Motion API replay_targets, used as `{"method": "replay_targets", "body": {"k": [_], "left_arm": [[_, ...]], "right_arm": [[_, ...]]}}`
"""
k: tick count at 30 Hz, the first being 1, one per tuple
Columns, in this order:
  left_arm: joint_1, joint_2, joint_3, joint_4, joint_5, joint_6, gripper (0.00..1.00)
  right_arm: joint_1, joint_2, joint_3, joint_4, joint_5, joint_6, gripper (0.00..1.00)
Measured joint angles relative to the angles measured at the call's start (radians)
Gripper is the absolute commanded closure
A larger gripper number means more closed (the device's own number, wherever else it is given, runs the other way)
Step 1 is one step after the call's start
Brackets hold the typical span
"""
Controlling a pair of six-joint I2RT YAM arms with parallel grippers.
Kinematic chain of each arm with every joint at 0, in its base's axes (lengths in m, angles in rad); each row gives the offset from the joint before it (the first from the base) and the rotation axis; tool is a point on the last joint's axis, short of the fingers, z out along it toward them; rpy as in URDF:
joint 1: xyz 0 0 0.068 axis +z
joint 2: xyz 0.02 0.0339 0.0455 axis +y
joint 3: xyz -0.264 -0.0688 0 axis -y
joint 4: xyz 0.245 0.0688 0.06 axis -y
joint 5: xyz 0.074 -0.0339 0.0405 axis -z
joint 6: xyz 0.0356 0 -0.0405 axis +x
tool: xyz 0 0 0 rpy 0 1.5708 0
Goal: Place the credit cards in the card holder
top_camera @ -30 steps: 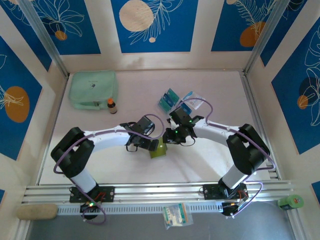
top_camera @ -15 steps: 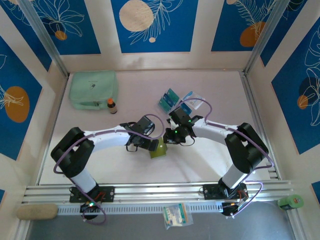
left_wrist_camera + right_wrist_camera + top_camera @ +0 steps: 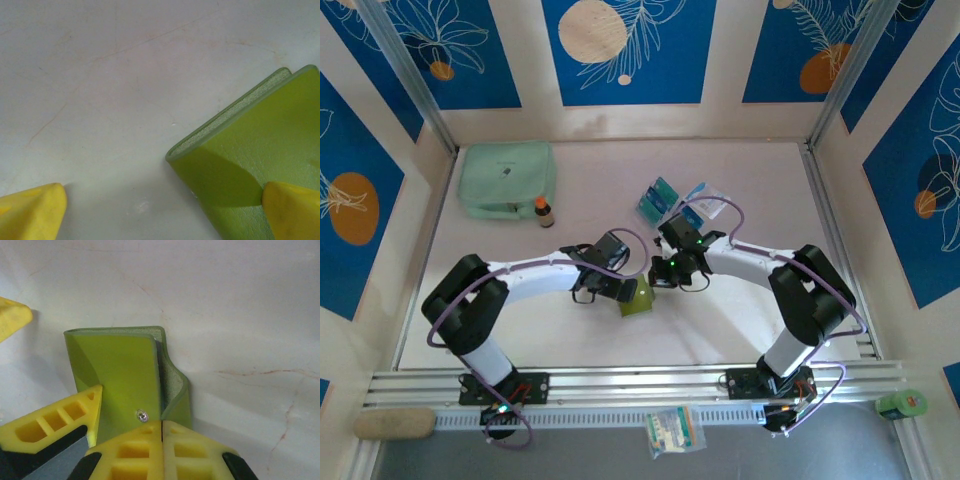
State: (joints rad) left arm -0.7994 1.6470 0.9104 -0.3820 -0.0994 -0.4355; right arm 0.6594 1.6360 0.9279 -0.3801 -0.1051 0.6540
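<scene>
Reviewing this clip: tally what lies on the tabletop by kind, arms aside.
Card holder: 1
Credit cards: 1 cluster, single cards uncountable
Blue-and-white flat item: 1
Zip pouch: 1
Small bottle: 1
Total: 5

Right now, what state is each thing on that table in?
card holder: folded over, lying on the table
credit cards: lying loose, outside the holder
left fingers: wide open, one tip over the holder
right fingers: shut, at the holder's snap edge
small bottle: upright, capped
mint pouch: lying flat
</scene>
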Motion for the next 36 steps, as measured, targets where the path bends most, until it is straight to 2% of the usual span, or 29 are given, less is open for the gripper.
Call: {"method": "replay_targets", "body": {"k": [4,9,17,30,33,36], "left_arm": [[0.0,0.0,-0.001,0.0,0.0,0.0,0.0],[0.0,0.0,-0.001,0.0,0.0,0.0,0.0],[0.0,0.0,-0.001,0.0,0.0,0.0,0.0],[0.0,0.0,-0.001,0.001,0.0,0.0,0.0],[0.0,0.0,-0.001,0.001,0.0,0.0,0.0],[0.0,0.0,-0.001,0.001,0.0,0.0,0.0]], "right_arm": [[0.0,0.0,0.0,0.001,0.0,-0.004,0.98],[0.0,0.001,0.0,0.0,0.0,-0.006,0.86],[0.0,0.001,0.0,-0.01,0.001,-0.011,0.82],[-0.001,0.001,0.0,-0.018,0.012,-0.019,0.92],[-0.002,0.001,0.0,-0.018,0.011,-0.023,1.0],[-0.003,0.001,0.0,-0.019,0.011,-0.022,1.0]]}}
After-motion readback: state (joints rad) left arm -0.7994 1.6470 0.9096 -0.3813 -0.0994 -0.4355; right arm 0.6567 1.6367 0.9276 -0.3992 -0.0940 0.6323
